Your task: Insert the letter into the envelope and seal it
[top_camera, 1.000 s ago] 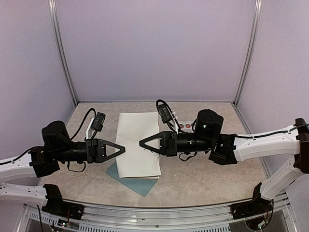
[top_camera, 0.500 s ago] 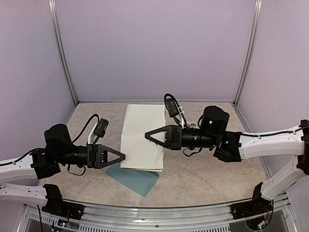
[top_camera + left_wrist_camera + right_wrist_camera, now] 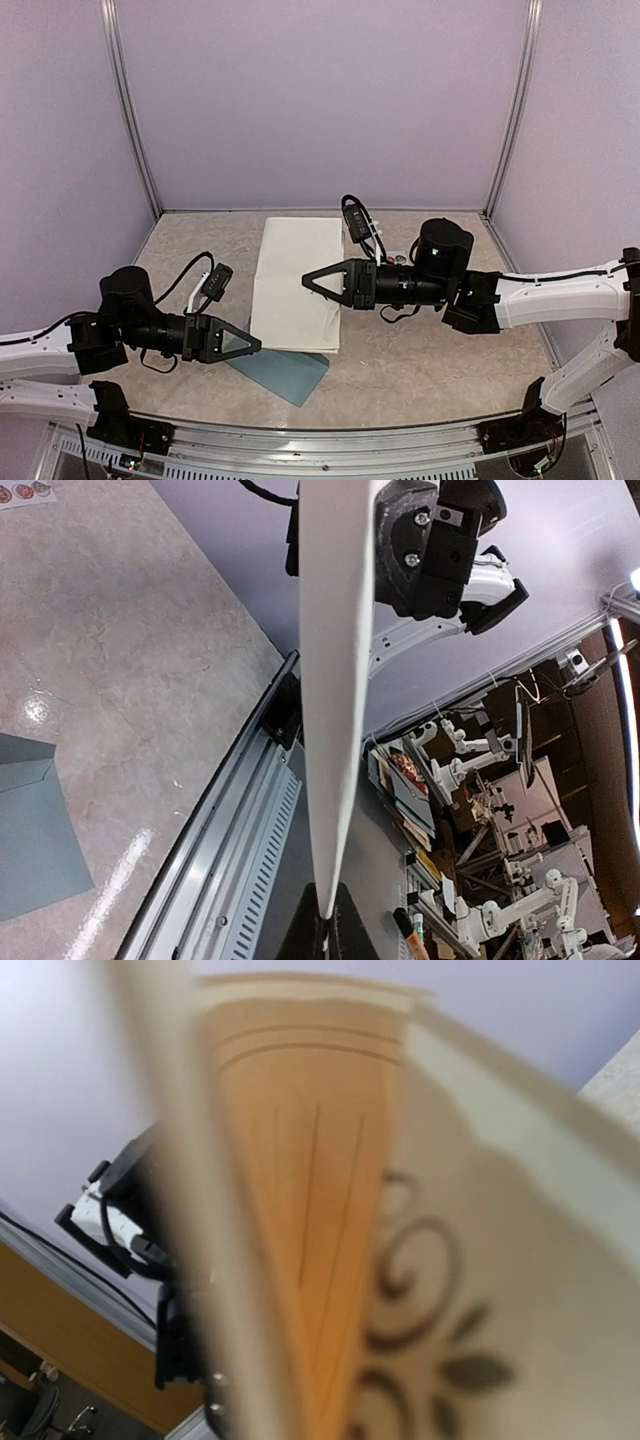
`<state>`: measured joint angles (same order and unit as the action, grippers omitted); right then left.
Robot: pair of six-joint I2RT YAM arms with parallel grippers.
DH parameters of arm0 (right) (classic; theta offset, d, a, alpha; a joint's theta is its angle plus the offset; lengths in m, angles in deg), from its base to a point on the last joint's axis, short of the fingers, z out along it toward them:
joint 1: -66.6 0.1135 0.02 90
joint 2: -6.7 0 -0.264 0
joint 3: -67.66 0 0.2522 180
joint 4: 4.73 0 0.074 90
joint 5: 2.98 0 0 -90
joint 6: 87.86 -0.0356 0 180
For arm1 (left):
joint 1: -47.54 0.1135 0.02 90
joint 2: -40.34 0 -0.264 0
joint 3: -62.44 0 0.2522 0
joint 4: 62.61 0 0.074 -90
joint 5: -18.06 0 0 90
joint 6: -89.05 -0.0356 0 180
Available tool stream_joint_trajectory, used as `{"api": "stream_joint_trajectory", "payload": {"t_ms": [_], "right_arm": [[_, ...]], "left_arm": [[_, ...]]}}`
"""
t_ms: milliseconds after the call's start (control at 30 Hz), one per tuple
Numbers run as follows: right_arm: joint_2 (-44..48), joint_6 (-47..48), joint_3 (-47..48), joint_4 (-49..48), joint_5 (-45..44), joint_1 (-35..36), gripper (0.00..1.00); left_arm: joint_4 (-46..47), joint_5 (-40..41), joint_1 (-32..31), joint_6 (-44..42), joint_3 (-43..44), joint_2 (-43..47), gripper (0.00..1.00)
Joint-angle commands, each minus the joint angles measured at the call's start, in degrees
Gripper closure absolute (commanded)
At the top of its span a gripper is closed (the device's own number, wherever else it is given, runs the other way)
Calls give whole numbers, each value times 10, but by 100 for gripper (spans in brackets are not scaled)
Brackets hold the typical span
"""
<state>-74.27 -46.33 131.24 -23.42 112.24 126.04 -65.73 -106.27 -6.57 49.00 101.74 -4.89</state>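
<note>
The letter [image 3: 295, 260] is held off the table, plain white back up, between both grippers. My left gripper [image 3: 255, 346] is shut on its near left corner. In the left wrist view the sheet [image 3: 335, 680] runs edge-on into the shut jaws of the left gripper [image 3: 327, 930]. My right gripper [image 3: 306, 284] is shut on the letter's right side. The right wrist view is filled by the curled, bordered sheet [image 3: 480, 1290], which hides the fingers. The teal envelope [image 3: 282, 372] lies flat on the table below the letter's near edge. It also shows in the left wrist view [image 3: 30, 830].
A white strip of round stickers [image 3: 388, 259] lies on the table behind the right gripper and shows in the left wrist view [image 3: 25, 492]. The metal rail [image 3: 320, 440] runs along the table's near edge. Purple walls enclose the back and sides.
The letter has moved right and toward the back, uncovering more of the envelope. My left gripper has dropped toward the near edge, down the letter's left side to its corner. My right gripper has shifted right.
</note>
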Motion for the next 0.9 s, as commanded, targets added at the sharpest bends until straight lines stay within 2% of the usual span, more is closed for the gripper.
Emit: {"api": "stream_joint_trajectory", "payload": {"t_ms": [0, 33, 67, 133, 167, 300, 367, 400, 467, 500, 533, 567, 633, 667, 700, 733, 767, 800, 833, 867], "right_arm": [[11, 9, 7, 3, 2, -5, 100], [12, 10, 8, 4, 7, -5, 100], [11, 12, 9, 5, 12, -4, 100], [7, 17, 12, 9, 33, -5, 100], [5, 18, 14, 12, 41, -5, 100], [0, 21, 18, 19, 78, -5, 100], [-4, 27, 22, 30, 91, -4, 100], [-4, 30, 25, 35, 96, -3, 100], [-7, 37, 30, 49, 100, -4, 100], [-7, 39, 30, 54, 101, -4, 100], [-8, 40, 31, 55, 103, -3, 100], [-9, 41, 31, 56, 107, -4, 100], [-13, 42, 33, 56, 113, -4, 100], [-15, 42, 34, 56, 118, -3, 100], [-17, 43, 36, 57, 121, -4, 100], [-20, 43, 39, 58, 124, -4, 100], [-21, 44, 41, 58, 128, -4, 100], [-24, 46, 43, 60, 132, -4, 100], [-24, 47, 44, 61, 134, -3, 100], [-25, 48, 45, 62, 137, -3, 100]], "left_arm": [[-3, -16, -5, -7, -7, 3, 96], [-12, -9, -5, -15, 0, 1, 57], [-21, 2, -4, -26, 8, 0, 42], [-25, 10, 1, -43, 28, -4, 33], [-25, 13, 4, -51, 38, -8, 32], [-19, 15, 25, -71, 73, -31, 34], [-4, 8, 40, -72, 79, -40, 41], [5, 2, 47, -70, 79, -42, 52], [21, -8, 57, -66, 81, -47, 98], [25, -12, 59, -67, 81, -50, 100], [29, -19, 59, -68, 82, -51, 100], [29, -23, 61, -69, 83, -53, 96], [29, -26, 68, -67, 87, -58, 46], [30, -27, 70, -66, 88, -60, 40], [34, -28, 72, -64, 88, -60, 40], [40, -28, 73, -62, 86, -60, 47], [45, -28, 75, -60, 85, -60, 61], [50, -27, 76, -58, 83, -59, 91], [55, -27, 80, -57, 82, -57, 100], [60, -30, 82, -55, 80, -55, 100]]}}
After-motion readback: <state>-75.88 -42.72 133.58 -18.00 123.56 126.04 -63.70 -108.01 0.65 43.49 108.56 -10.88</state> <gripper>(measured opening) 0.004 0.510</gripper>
